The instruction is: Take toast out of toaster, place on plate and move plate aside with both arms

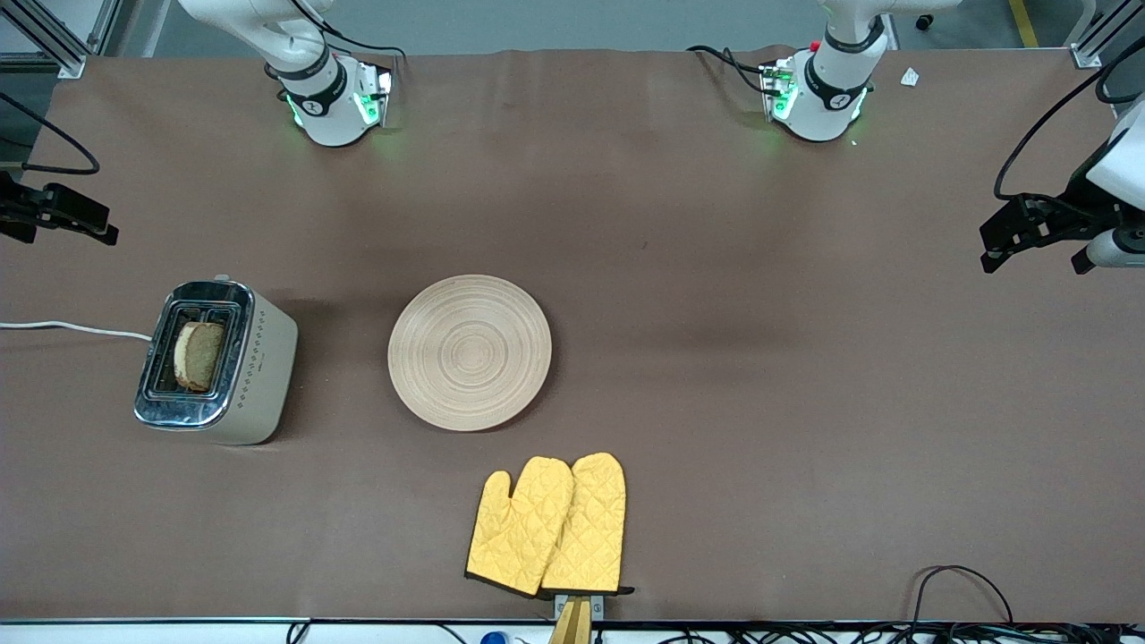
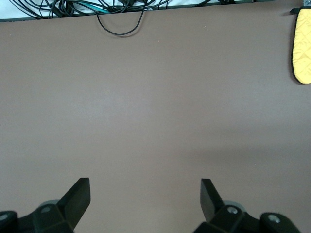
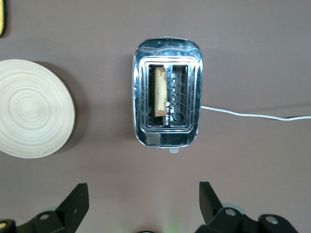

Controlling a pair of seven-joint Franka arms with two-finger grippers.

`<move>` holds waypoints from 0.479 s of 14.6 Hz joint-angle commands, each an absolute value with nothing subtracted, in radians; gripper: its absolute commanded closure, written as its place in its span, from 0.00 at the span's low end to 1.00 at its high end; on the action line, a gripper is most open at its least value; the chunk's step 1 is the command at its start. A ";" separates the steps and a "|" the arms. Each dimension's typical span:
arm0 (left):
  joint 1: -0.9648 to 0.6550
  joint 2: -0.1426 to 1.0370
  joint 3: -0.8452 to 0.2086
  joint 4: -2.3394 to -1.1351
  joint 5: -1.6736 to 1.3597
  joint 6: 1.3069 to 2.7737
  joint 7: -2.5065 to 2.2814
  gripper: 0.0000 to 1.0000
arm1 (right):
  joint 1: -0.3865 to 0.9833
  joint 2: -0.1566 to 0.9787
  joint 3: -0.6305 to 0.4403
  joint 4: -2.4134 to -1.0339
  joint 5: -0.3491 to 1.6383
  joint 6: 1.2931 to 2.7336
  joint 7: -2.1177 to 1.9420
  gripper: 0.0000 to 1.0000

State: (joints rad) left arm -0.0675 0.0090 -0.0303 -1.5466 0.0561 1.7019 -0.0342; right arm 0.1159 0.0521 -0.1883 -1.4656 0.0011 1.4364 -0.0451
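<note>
Robot lab, staged as a kitchen. Wide tabletop (image 1: 716, 268) under brown cloth. Two white arm bases (image 1: 335, 103) bolted at twelve o'clock, green status lights on. Aluminium framing (image 1: 54, 40) at the corners, loose cables (image 1: 962, 590) along the six o'clock edge. Props only: toaster (image 1: 215, 362), wooden plate (image 1: 470, 351), yellow oven mitts (image 1: 547, 526).
</note>
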 commanded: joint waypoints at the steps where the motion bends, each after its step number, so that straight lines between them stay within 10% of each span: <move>1: -0.066 0.014 -0.032 -1.528 0.058 1.684 -0.031 0.00 | 0.098 0.026 -0.183 -1.493 0.076 1.434 -0.052 0.00; 7: -0.071 0.014 -0.034 -1.525 0.055 1.671 -0.026 0.00 | 0.100 0.026 -0.184 -1.488 0.068 1.437 -0.057 0.00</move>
State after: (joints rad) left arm -0.0680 0.0091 -0.0306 -1.5466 0.0561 1.7001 -0.0337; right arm 0.1157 0.0520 -0.1909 -1.4655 0.0555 1.4345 -0.0451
